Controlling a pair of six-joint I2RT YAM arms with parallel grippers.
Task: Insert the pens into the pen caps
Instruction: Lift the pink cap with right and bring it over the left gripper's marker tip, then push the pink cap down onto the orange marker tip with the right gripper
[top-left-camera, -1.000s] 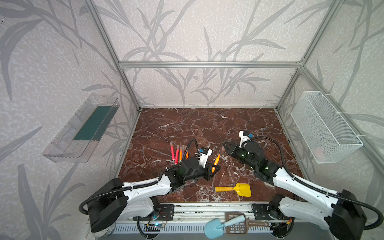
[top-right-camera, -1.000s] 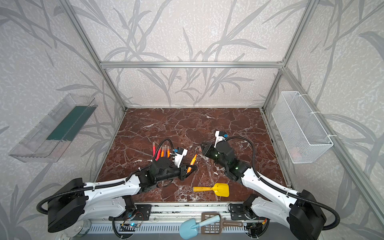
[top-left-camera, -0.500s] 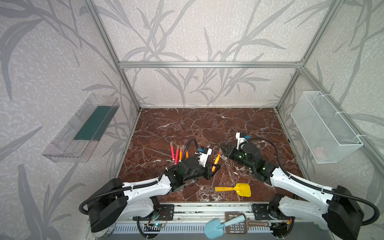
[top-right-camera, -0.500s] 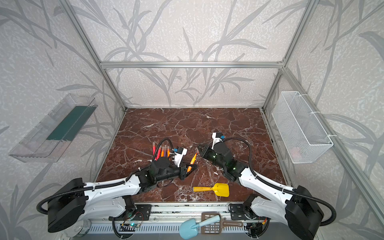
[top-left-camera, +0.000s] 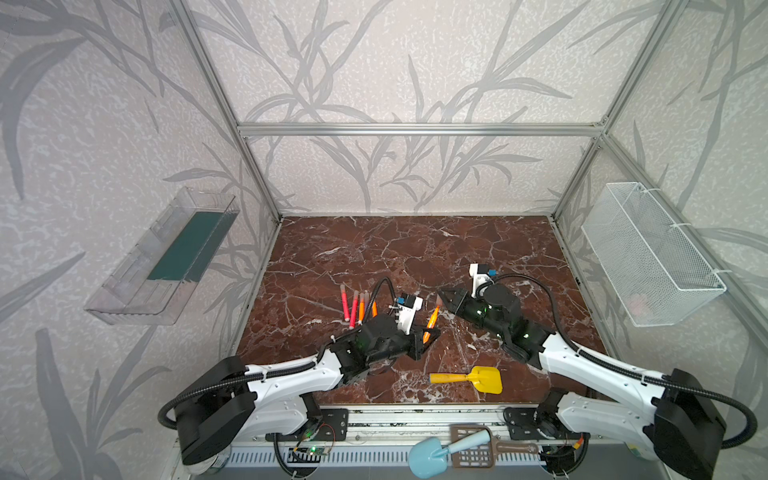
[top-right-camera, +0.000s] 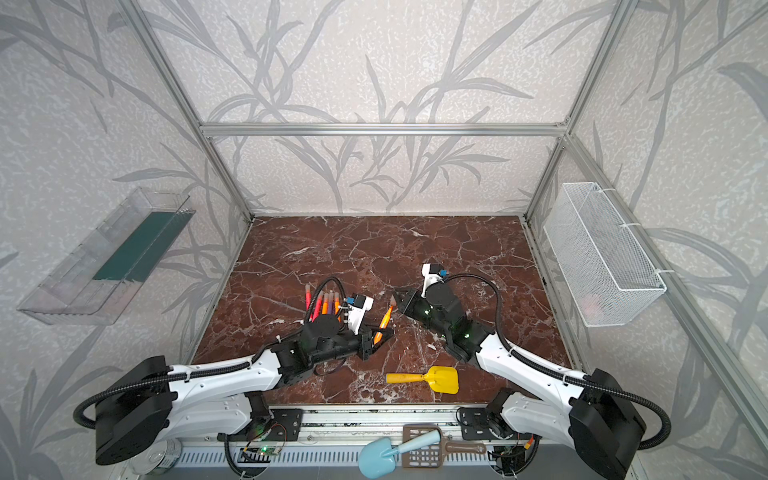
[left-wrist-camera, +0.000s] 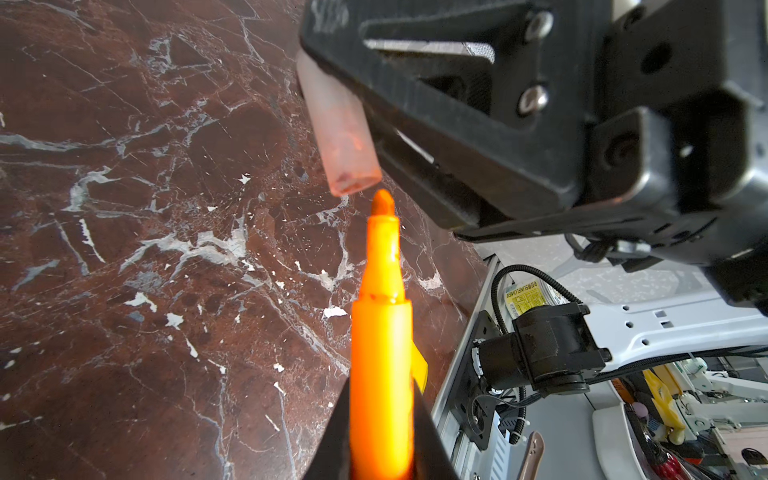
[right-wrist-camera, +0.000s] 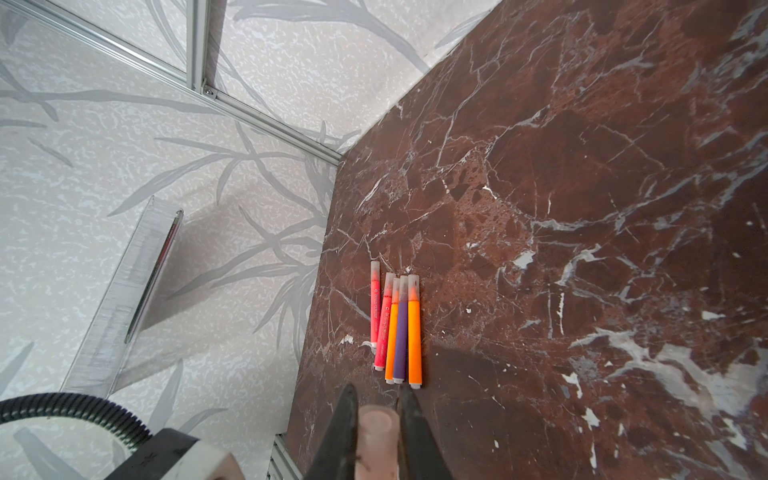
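Both arms reach low toward the middle. The left gripper (top-left-camera: 430, 331) pinches an orange pen (left-wrist-camera: 380, 332); the right gripper (top-left-camera: 443, 294), facing it, pinches a pen cap (left-wrist-camera: 338, 120).

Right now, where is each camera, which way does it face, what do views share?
Top views: high at the front, facing down onto the red-brown marble table; both arms show.
Left wrist: on the left arm, along the left gripper's slim orange marker pen toward the translucent pinkish plastic cap in the right gripper.
Right wrist: on the right arm, past its own fingers and cap toward five capped pens side by side.
Shared: every view shows the cap.
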